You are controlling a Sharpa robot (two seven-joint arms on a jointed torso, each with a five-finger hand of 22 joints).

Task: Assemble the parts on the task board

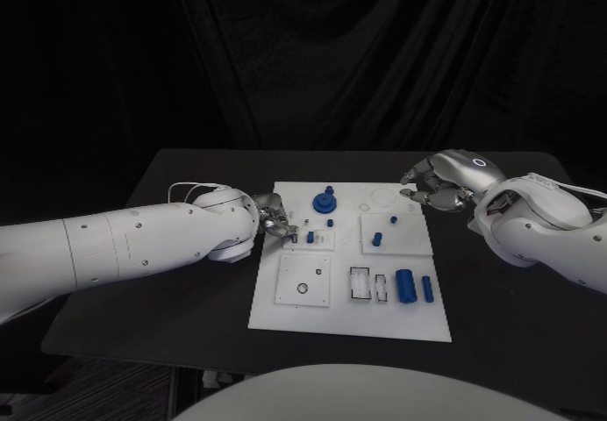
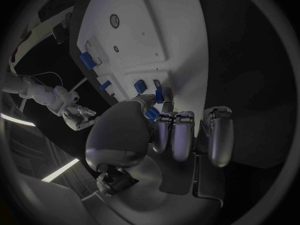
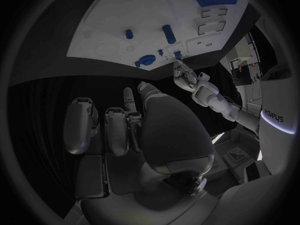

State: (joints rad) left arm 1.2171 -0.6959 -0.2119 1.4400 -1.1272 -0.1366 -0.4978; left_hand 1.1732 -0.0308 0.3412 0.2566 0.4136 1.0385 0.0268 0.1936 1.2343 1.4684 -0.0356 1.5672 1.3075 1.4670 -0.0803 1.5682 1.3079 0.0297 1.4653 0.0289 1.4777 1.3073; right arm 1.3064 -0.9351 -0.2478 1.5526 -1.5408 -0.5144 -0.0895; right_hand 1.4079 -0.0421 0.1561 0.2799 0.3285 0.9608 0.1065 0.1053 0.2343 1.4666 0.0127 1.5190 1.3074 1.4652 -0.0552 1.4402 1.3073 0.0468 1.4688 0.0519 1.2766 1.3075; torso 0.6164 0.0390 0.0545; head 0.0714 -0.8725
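Centrally on the black table (image 1: 189, 298) lies the white board (image 1: 354, 311), its long sides running away from the robot. Blue parts stand and lie on it: a round part with a knob (image 1: 325, 203) near the far edge, a short peg (image 1: 375, 239) on the raised plate right of the middle, and a thick cylinder (image 1: 405, 286) with a slim pin (image 1: 428, 288) just beside it toward the near right. A small blue piece (image 1: 311, 236) stands on the raised plate left of the middle, just beside the left hand (image 1: 274, 219). That hand reaches over the board's left edge, and in the left wrist view its fingers (image 2: 178, 135) curl down toward the blue pieces there; whether they grip one I cannot tell. The right hand (image 1: 440, 182) hangs above the board's far right corner, fingers curled in, and the right wrist view shows nothing in them. No writing can be read on the board; small lettering on the robot's white body in the right wrist view is too blurred to read with confidence.
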